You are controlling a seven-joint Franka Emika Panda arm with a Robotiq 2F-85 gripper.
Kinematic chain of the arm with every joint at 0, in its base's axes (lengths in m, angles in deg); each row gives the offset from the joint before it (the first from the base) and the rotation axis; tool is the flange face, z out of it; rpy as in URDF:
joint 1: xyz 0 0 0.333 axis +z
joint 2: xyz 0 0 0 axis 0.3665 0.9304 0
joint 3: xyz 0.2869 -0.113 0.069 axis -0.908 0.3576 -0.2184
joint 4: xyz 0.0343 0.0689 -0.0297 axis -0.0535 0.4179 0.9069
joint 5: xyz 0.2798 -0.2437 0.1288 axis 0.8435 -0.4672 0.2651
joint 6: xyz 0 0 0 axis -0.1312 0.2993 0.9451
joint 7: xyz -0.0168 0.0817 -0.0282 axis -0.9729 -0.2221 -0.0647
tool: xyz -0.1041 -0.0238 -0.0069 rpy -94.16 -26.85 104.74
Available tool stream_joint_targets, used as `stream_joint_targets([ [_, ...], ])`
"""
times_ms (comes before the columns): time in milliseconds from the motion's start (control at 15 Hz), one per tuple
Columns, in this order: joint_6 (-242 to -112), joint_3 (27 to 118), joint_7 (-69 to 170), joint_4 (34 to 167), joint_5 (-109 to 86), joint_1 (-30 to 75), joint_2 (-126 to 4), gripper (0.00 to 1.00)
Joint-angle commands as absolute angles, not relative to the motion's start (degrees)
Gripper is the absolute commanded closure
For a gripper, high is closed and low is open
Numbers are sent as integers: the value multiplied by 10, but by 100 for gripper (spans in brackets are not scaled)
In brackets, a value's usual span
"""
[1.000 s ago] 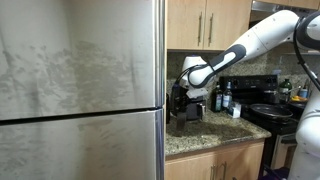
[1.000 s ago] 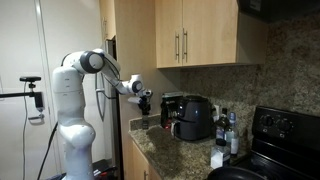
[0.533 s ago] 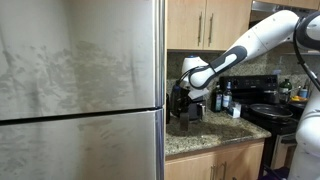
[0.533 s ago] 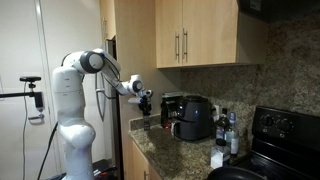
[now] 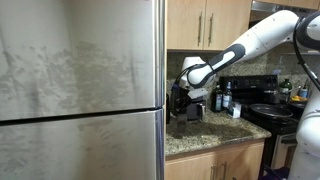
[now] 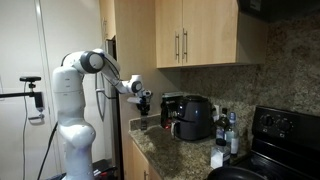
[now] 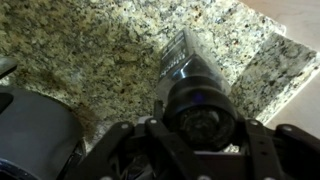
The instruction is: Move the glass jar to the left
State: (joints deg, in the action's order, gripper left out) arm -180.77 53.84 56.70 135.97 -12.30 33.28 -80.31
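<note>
Hanging above the speckled granite tabletop [image 7: 90,50], the gripper [image 7: 200,150] holds the glass jar [image 7: 190,70]. The jaws grip it. A black appliance [image 6: 195,117] stands nearby.

Black air fryer [image 6: 193,117] on granite counter [image 6: 165,150], beside stove [image 6: 283,135].

The counter [image 7: 90,50] is speckled granite, polished to a soft gloss. The glass jar [image 7: 195,75] looks dark and shiny. The fridge [image 5: 80,90] is brushed, smudged steel, the cabinets [image 6: 195,30] smooth light wood, and the arm [image 6: 70,90] glossy white plastic.
</note>
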Motion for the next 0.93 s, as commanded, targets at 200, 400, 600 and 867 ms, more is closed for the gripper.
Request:
stream_joint_targets([
  [200, -1753, 547, 600, 1258, -173, 335, -741, 74],
  [400, -1739, 549, 614, 1235, -202, 346, -707, 74],
  [600, -1752, 553, 603, 1234, -187, 351, -687, 74],
  [867, -1785, 558, 623, 1241, -189, 356, -674, 74],
])
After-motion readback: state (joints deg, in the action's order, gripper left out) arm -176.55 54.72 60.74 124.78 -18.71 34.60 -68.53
